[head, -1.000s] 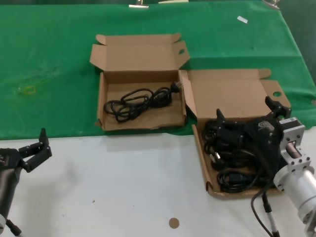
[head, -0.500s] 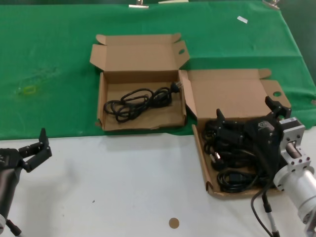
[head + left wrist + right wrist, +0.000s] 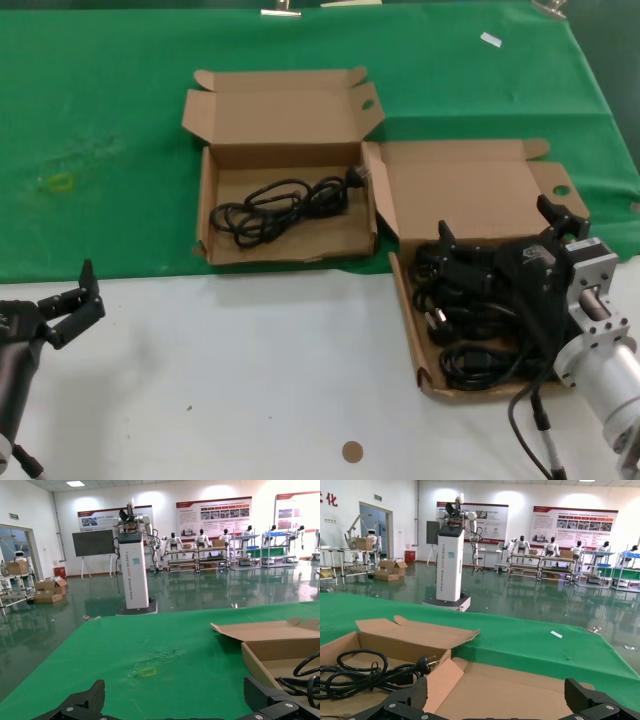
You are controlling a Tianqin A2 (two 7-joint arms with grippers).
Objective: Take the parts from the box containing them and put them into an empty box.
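Change since earlier frame: nothing has visibly moved; both arms and all cords keep the same places.
Head view, right arm: the right end effector hangs over the full box near the right front corner of the counter; its two fingers stand wide apart and hold nothing.
Head view, parts: the parts lie piled directly below and a little in front of that end effector, with their long axes running mostly across the tray.
Head view, target: the other box sits to the left and further back on the green cloth; it already holds one cord.
Head view, left arm: the left end effector waits at the left front edge, open and empty, well apart from both boxes.
Left wrist view: open fingertips; the cord box is off to one side.
Right wrist view: spread fingertips over cardboard; the pile itself is hidden below.
Judgement: the right arm is nearer; a straight descent seems free, and then the box walls must be cleared going leftward.
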